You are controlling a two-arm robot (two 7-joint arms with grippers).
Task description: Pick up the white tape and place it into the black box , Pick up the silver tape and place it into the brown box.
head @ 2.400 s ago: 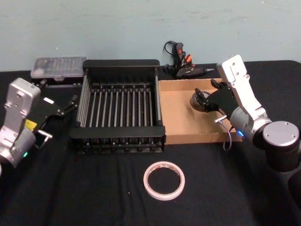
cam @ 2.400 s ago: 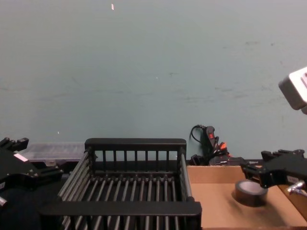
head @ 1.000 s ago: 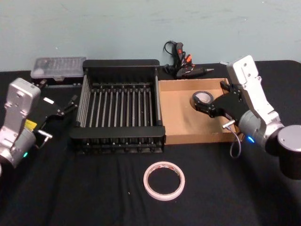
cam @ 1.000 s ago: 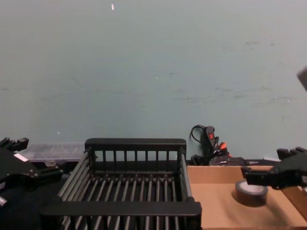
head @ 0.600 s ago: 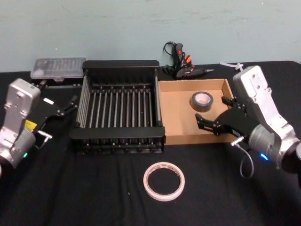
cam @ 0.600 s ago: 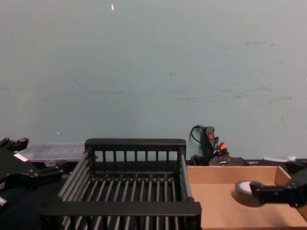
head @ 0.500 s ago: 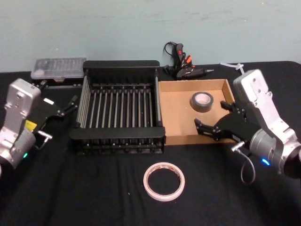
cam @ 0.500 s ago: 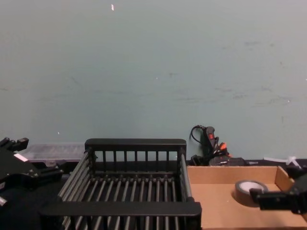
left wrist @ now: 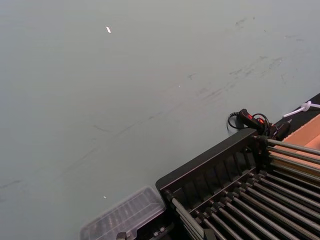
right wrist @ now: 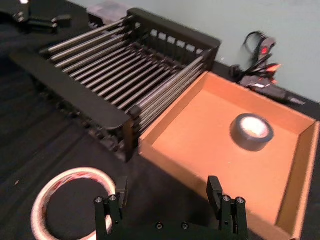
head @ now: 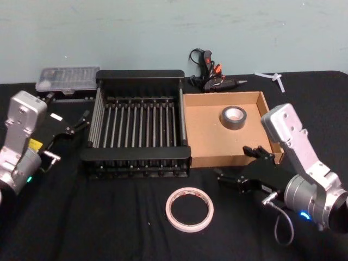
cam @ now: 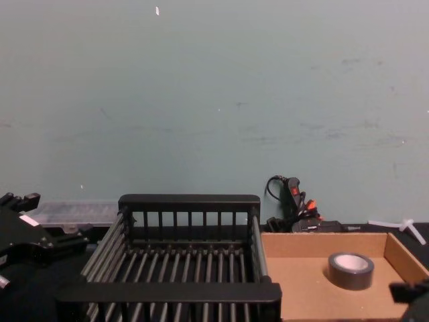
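Note:
The silver tape (head: 233, 117) lies flat on the floor of the brown box (head: 209, 133), near its back right corner, also seen as silver tape (right wrist: 251, 131) and silver tape (cam: 350, 270). The white tape (head: 189, 209) lies flat on the black cloth in front of the boxes. My right gripper (head: 232, 162) hovers open and empty just in front of the brown box, to the right of and behind the white tape (right wrist: 75, 173). The black box (head: 136, 155) stands left of the brown box. My left gripper (head: 78, 122) is parked open beside the black box's left wall.
A clear plastic case (head: 68, 79) sits behind the black box at the left. A black glue gun with cable (head: 209, 73) lies behind the brown box. A white cable tie (head: 272, 76) rests at the back right. Black cloth covers the table.
My right gripper let go of the silver tape inside the brown box, then drew back out toward the table's front, ending near the white tape. The left arm stayed still.

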